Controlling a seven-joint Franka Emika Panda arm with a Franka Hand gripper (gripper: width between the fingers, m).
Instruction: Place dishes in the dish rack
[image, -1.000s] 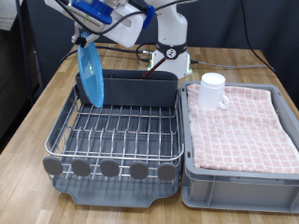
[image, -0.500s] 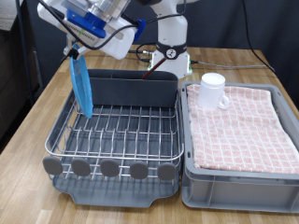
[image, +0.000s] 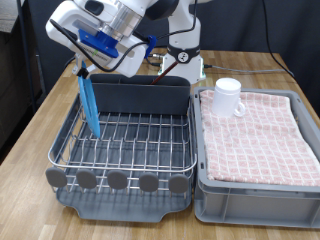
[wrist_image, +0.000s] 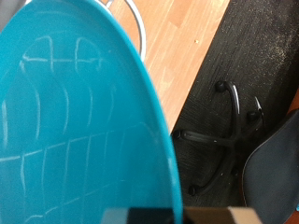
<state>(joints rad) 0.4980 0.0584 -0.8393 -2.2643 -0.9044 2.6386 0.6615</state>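
1. Exterior view: the tool (image: 83, 70) hangs over the dish rack's (image: 122, 150) corner at the view's upper left, closed on the top edge of the blue plate (image: 89, 102).
2. The plate stands on edge, nearly upright, directly below the tool. Its lower rim is just above the wires of the silver grid (image: 125, 138), close to the rack's wall on the view's left.
3. The tall grey cutlery compartment (image: 143, 96) runs along the rack's far side, just beside the plate toward the view's right.
4. The white mug (image: 229, 97) sits on the pink checkered cloth (image: 258, 137) in the grey crate (image: 255, 190), on the view's right, well apart from the tool.
5. Rack and crate stand side by side on the wooden surface (image: 35, 135).
6. Wrist view: the plate (wrist_image: 75, 140) fills most of the picture, very near the camera.
7. Beyond its curved rim show a strip of wooden surface (wrist_image: 182, 56) and a dark floor with a chair base (wrist_image: 224, 126); the fingers themselves are not clearly seen here.
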